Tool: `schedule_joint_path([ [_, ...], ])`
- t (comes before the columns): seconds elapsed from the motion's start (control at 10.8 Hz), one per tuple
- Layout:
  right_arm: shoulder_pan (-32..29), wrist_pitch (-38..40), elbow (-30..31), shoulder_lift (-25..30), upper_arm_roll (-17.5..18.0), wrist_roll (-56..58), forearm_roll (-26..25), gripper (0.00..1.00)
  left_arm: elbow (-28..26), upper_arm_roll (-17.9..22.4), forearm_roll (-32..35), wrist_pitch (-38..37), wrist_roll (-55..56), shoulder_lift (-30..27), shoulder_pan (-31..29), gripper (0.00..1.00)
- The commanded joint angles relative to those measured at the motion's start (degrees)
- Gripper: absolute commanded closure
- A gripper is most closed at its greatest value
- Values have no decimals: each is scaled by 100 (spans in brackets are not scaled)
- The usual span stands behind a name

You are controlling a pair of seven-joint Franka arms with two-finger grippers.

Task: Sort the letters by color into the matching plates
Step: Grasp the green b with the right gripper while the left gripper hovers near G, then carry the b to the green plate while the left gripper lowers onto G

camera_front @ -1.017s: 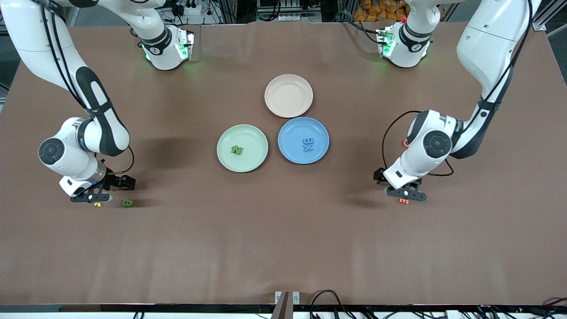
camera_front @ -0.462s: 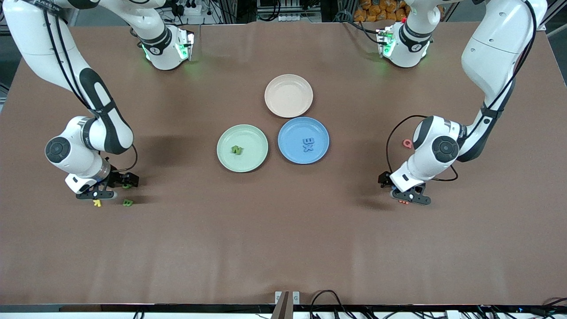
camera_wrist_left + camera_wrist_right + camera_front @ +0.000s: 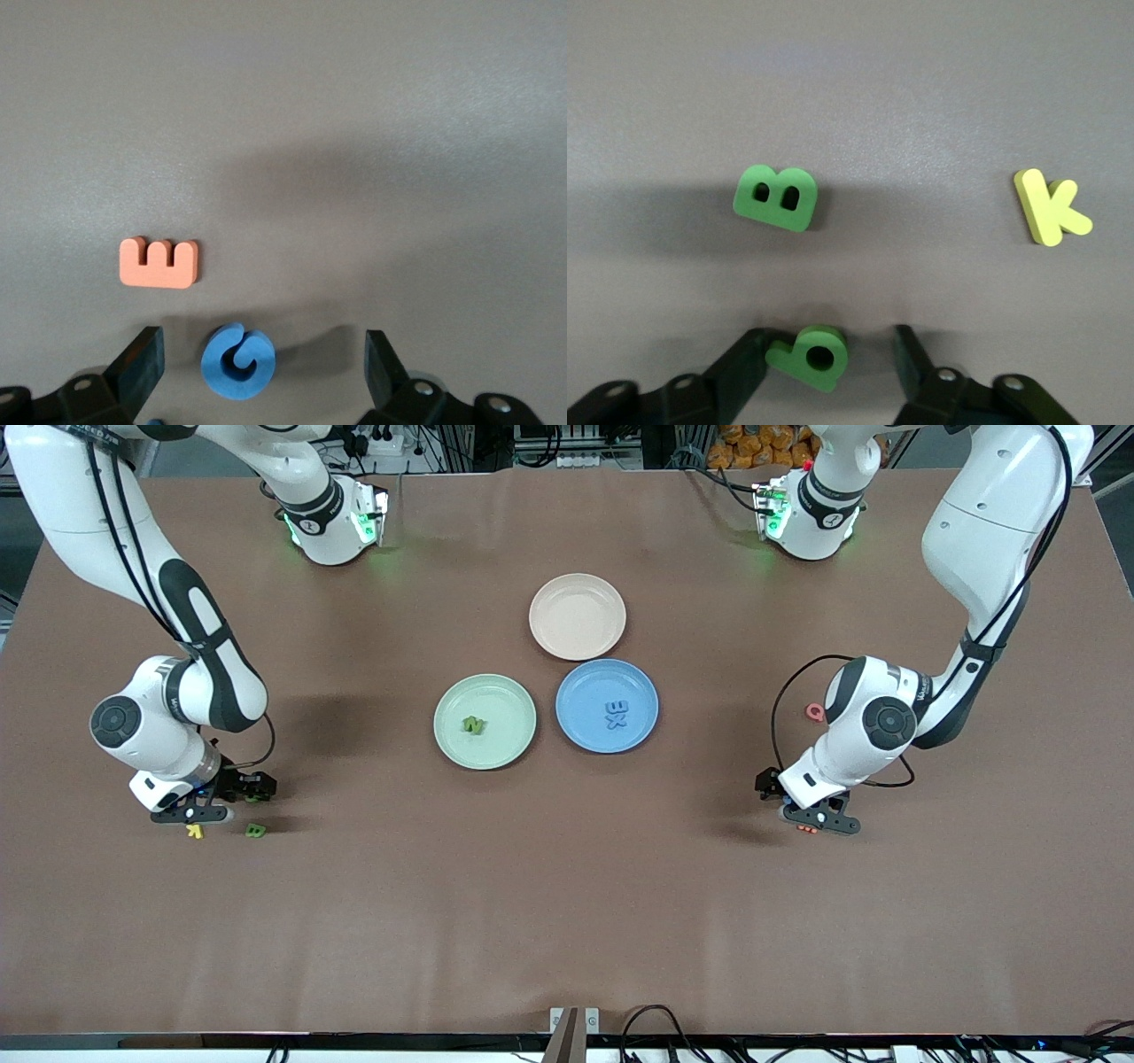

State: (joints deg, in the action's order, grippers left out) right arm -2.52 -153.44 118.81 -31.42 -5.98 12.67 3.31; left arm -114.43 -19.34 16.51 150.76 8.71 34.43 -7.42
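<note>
I count three letters plated; my left end effector gapes around blue G, right end effector half-clenched around green letter.

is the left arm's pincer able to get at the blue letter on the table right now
Probably yes. The left pincer is open, low over the table, with the blue letter lying between its fingers. The orange letter lies beside it, apart and outside the gap, so nothing blocks a close.
</note>
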Motion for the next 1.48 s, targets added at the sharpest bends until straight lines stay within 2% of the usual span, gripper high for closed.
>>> schedule_joint_path([
  [0.0,-144,-98,151,57,97,7,-67,67,-35,-17,107,15,42,-15,-49,3],
  [0.28,-153,-89,142,57,97,7,-67,77,0,-17,98,-177,51,-42,-49,7],
  [0.46,-162,-63,142,144,97,16,-67,79,35,-17,98,-354,69,-77,-58,9],
  [0.74,-188,-10,142,180,97,95,-67,81,26,-17,98,-442,60,-86,-119,13],
  [1.11,13,543,142,522,97,-54,2,81,44,-17,90,-459,78,-103,-110,19],
  [1.39,426,552,142,602,97,-1123,3,81,140,-26,81,-670,95,-103,-58,32],
])
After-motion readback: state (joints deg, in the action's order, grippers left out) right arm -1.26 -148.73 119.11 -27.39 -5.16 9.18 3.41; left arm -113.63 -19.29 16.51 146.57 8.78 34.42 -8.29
